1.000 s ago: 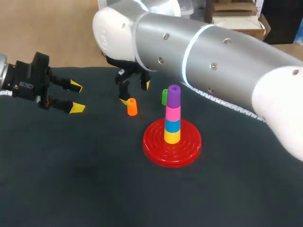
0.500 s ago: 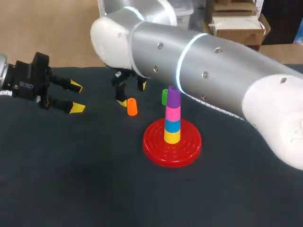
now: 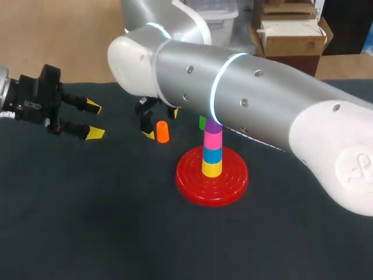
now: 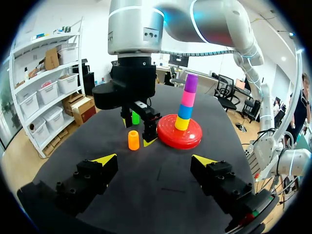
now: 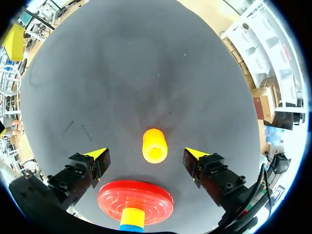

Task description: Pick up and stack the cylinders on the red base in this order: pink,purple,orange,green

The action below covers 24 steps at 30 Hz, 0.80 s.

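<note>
On the red base [image 3: 211, 175] stands a stack of yellow, blue, pink [image 3: 213, 139] and purple [image 4: 190, 83] cylinders. Left of the base, the orange cylinder [image 3: 162, 132] stands upright on the dark table. My right gripper [image 3: 161, 123] hangs open over it, with one yellow tip on each side and neither touching. In the right wrist view the orange cylinder [image 5: 155, 145] sits between the open fingers of the gripper [image 5: 146, 154], and the base [image 5: 135, 199] lies just in front of it. The green cylinder [image 4: 135, 117] stands to the right of the right gripper [image 4: 138, 127]. My left gripper [image 3: 90, 120] is open and empty at the far left.
The right arm's thick silver link [image 3: 245, 99] crosses above the stack and hides part of the purple and green cylinders in the head view. The dark table cloth [image 3: 116, 221] stretches toward the front.
My right arm has swung lower and a little to the left, bringing its open fingers down around the orange cylinder. The left arm has kept still.
</note>
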Motion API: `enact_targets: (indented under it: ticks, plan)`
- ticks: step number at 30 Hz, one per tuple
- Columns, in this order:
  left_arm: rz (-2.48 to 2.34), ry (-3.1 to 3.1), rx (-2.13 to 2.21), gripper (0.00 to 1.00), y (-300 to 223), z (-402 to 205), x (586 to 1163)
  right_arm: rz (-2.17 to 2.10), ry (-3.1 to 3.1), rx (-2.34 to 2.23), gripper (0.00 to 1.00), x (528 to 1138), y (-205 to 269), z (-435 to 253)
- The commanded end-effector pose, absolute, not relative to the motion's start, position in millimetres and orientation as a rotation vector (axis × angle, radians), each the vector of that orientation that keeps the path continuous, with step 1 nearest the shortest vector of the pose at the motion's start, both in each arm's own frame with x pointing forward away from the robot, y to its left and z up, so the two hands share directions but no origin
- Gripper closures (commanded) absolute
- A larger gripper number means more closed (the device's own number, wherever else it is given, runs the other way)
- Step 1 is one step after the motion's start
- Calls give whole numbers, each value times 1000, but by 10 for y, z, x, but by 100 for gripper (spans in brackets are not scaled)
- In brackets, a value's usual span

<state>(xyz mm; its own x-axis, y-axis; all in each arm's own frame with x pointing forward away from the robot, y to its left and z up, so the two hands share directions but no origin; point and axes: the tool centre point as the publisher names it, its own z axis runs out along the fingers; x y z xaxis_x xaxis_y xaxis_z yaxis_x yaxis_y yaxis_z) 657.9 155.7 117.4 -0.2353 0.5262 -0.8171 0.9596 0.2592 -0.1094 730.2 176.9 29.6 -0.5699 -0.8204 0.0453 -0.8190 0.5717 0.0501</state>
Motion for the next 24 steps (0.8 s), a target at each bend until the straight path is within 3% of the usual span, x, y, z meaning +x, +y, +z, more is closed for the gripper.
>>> enact_targets:
  ticks: [1, 4, 5, 6, 9, 14, 24]
  plan:
    - [-833, 1865, 1346, 0, 1563, 1165, 6575, -39, -2744, 1412, 0, 7330, 1777, 297]
    - [-833, 1865, 1346, 0, 1563, 1165, 6575, -36, -2761, 1406, 0, 7355, 1776, 308]
    - [-833, 1865, 1346, 0, 1563, 1165, 6575, -36, -2763, 1405, 14, 7359, 1775, 308]
    - [-833, 1865, 1346, 0, 1563, 1165, 6575, -35, -2766, 1405, 50, 7361, 1774, 308]
    - [-833, 1865, 1346, 0, 1563, 1165, 6575, -34, -2778, 1398, 60, 7363, 1761, 311]
    - [-833, 1865, 1346, 0, 1563, 1165, 6575, -29, -2795, 1384, 66, 7369, 1719, 293]
    - [-833, 1865, 1346, 0, 1563, 1165, 6575, -26, -2792, 1387, 70, 7331, 1725, 269]
